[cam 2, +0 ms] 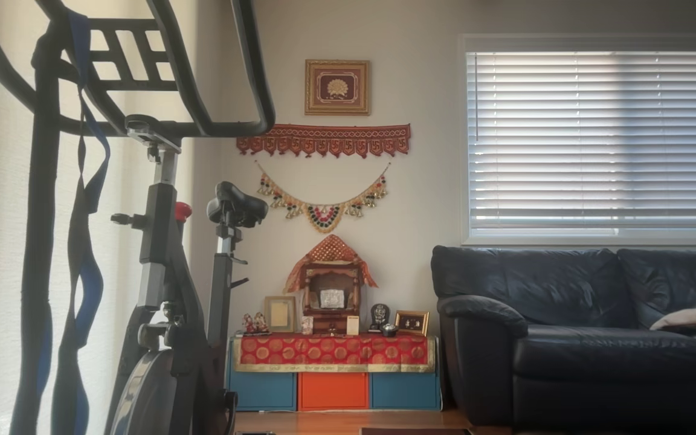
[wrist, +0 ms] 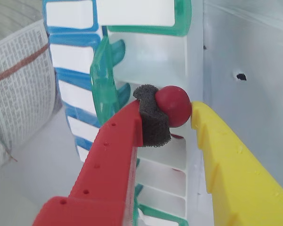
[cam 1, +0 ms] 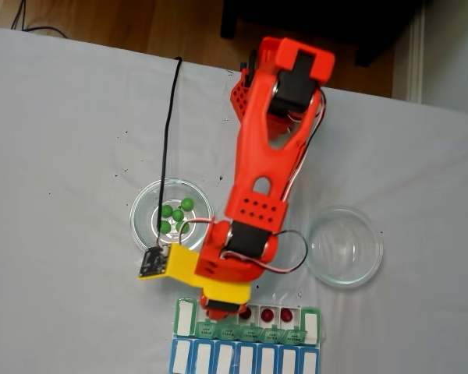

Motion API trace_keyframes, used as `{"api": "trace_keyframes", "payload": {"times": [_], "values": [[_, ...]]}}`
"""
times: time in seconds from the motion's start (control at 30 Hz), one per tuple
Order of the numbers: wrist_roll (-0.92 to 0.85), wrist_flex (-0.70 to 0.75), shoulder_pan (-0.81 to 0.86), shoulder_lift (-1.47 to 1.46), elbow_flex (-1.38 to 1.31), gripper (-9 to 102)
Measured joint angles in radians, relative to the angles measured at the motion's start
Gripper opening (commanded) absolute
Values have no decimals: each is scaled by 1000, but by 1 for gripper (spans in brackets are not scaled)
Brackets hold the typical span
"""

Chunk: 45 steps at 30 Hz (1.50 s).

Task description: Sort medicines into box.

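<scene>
In the wrist view my gripper (wrist: 172,113) is shut on a dark red medicine ball (wrist: 174,104), pinched between the grey foam pad on the red finger (wrist: 118,150) and the yellow finger (wrist: 226,160). It hangs over an open white compartment of the box (wrist: 151,61), whose green lids (wrist: 102,80) stand raised. In the fixed view the gripper (cam 1: 222,308) sits over the left part of the box (cam 1: 312,323). Three red balls (cam 1: 267,315) lie in compartments to its right. Several green balls (cam 1: 177,214) rest in the left glass dish (cam 1: 144,204).
A blue-lidded organizer row (cam 1: 242,360) lies directly beside the box, nearer the table's front edge. A glass dish (cam 1: 345,247) with nothing in it stands to the right of the arm. A black cable (cam 1: 169,125) runs across the white table to the wrist camera.
</scene>
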Motion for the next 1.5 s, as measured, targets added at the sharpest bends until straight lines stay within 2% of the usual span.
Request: {"api": "trace_keyframes", "payload": {"times": [0.5,0.87,1.07,1.3,1.4,1.5], "values": [[2,0,3,-101,-118,1],[21,118,-6,-209,-275,26],[17,160,-6,-216,-295,30],[-6,219,-6,-216,-328,28],[-6,224,-6,-216,-328,20],[-18,256,-6,-216,-328,4]]}}
